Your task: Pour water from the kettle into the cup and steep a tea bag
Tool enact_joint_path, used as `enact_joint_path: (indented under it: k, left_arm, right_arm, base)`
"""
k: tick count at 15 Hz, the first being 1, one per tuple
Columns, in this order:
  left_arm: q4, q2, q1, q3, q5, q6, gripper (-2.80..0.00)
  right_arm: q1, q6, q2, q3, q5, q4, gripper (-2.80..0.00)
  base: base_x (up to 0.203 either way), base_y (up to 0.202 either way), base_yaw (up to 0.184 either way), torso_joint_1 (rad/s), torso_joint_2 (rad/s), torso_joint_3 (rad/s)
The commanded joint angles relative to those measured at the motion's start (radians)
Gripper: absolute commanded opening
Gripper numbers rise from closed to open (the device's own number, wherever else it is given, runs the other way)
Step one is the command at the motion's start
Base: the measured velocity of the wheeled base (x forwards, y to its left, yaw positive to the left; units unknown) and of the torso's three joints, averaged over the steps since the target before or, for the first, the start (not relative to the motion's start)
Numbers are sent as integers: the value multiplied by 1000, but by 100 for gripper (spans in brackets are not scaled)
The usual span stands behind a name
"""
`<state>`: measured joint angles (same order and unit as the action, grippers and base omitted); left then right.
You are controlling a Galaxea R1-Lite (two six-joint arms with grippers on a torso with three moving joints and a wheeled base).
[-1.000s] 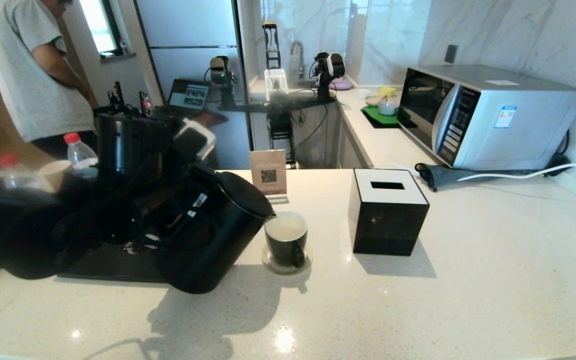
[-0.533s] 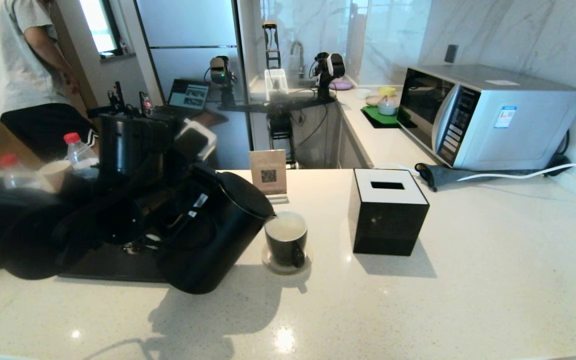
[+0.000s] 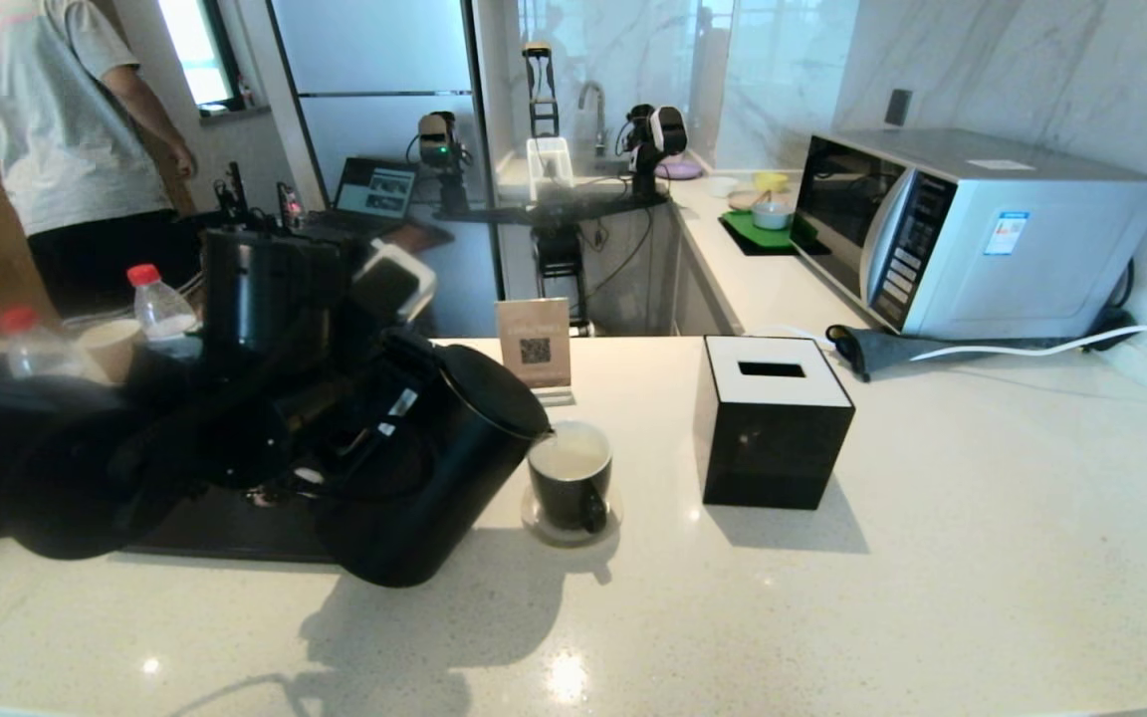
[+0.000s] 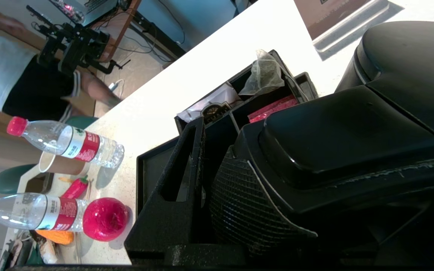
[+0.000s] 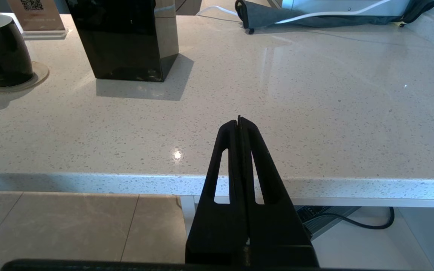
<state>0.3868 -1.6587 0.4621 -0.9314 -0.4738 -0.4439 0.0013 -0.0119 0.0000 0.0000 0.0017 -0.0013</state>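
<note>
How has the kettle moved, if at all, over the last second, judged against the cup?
No clear move. The kettle, held tilted by the left gripper, keeps its spout at the cup rim, beside the QR sign.

The robot's left arm is bulky matte black with rounded housings. The left gripper has black fingers, one padded with a fine grid texture. The right gripper has slim black tapering fingers with long slots.
</note>
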Motion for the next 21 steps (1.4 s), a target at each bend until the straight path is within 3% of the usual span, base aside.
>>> enact_joint_path:
  k: [1, 8, 13, 21]
  left_arm:
    - [-2, -3, 3, 2, -3, -2, -280]
    - [12, 8, 13, 14, -2, 8, -280]
    - [21, 24, 15, 23, 0, 57, -280]
    - [163, 100, 13, 149, 1, 93, -280]
  right_arm:
    - [0, 0, 0, 0, 0, 0, -280]
    - [0, 0, 0, 0, 0, 0, -280]
    - [0, 0, 0, 0, 0, 0, -280]
    - [0, 0, 0, 0, 0, 0, -280]
  base:
    - [0, 0, 0, 0, 0, 0]
    - [0, 0, 0, 0, 0, 0]
    - [0, 0, 0, 0, 0, 0]
    - [0, 0, 0, 0, 0, 0]
